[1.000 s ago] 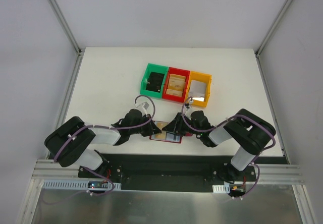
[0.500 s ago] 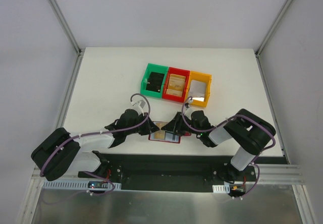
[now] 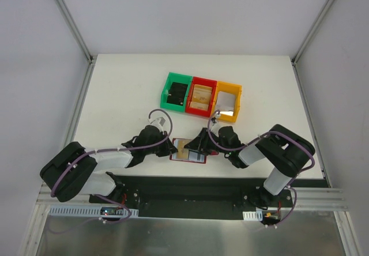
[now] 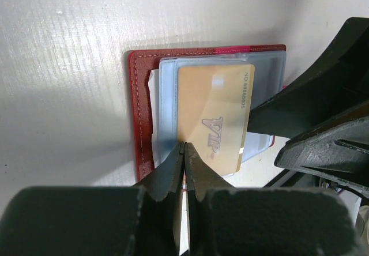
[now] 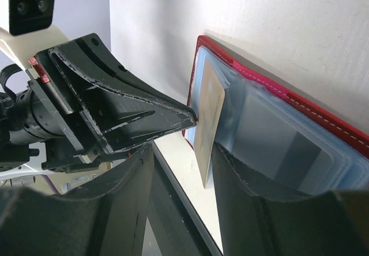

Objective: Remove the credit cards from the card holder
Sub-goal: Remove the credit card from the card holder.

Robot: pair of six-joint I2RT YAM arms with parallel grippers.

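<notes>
My left gripper (image 4: 184,147) is against a gold card (image 4: 213,115) near one edge, the jaws together with nothing between them. From my left wrist the card lies over the grey-blue sleeves (image 4: 167,103) of the open holder (image 4: 137,112). From my right wrist the card stands steeply tilted at the holder's left end, lifted off the sleeves.

My right gripper (image 5: 184,152) is just to the right of it, jaws apart, and the card's free edge shows in the gap between them. One right finger (image 5: 248,192) lies over the clear sleeves. I cannot tell whether it presses on them.

The holder lies open and flat on the white table (image 3: 127,83), close to the near edge and about midway across, with my two grippers meeting over it. Farther back, well apart from it, a green bin (image 3: 165,94), a red bin (image 3: 203,80) and a yellow bin (image 3: 229,85) sit side by side.
</notes>
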